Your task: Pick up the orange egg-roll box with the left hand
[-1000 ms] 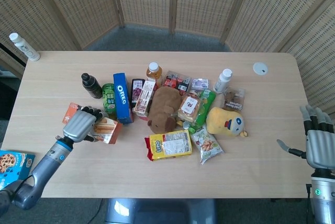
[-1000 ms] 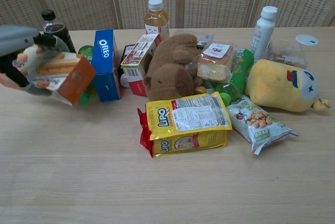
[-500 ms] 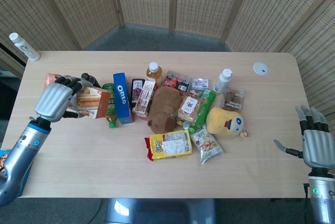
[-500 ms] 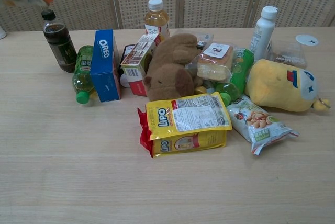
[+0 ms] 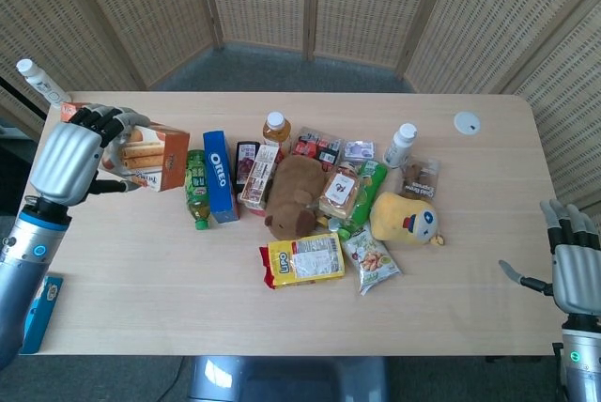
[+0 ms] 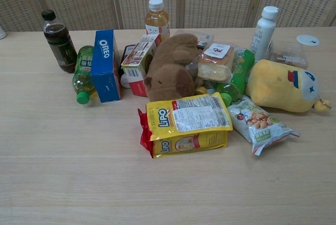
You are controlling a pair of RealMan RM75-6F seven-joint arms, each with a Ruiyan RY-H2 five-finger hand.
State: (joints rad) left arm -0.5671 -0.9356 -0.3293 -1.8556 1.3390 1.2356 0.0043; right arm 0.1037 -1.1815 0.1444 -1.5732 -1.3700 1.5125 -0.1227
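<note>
The left hand (image 5: 68, 160) is up in the air at the far left, seen only in the head view. Its fingers (image 5: 99, 122) wrap over the top of the orange egg-roll box (image 5: 141, 155), and it holds the box tight. The box sticks out from the hand toward the middle of the table (image 5: 470, 224). It is lifted clear of the table top and tilts a little. The chest view shows neither the hand nor the box.

Just past the box, a green bottle (image 5: 196, 186) lies on its side. A blue Oreo box (image 5: 219, 177) stands right beside that bottle. In the chest view a dark bottle (image 6: 58, 41) stands upright near the green one. Next comes a brown stuffed animal (image 5: 294, 196) in the middle of the pile. A yellow snack bag (image 5: 302, 260) lies in front of it. A yellow plush toy (image 5: 404, 219) sits further along. A white bottle (image 5: 401, 145) stands behind that.

The right hand (image 5: 575, 270) is far off at the other side, near the table edge. Its fingers are spread apart and it holds nothing.
</note>
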